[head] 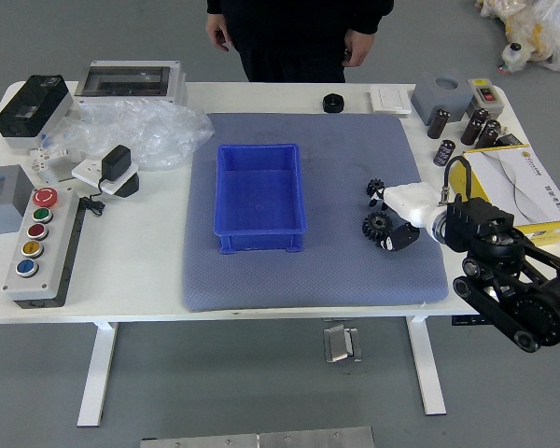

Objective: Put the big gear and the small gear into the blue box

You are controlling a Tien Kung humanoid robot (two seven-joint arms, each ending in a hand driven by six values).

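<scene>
my right hand (413, 203) is parted, gripping nothing, thumb beside the big gear (375, 225) and fingers near the small gear (375, 186), presumably to pinch the larger; both lie on the mat (322, 280), outside the blue box (259, 233).

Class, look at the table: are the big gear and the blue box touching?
Apart. The head view shows a wide stretch of mat between the big gear and the blue box.

White table (126, 266), blue-grey mat (308, 283), button panel (59, 254)
</scene>
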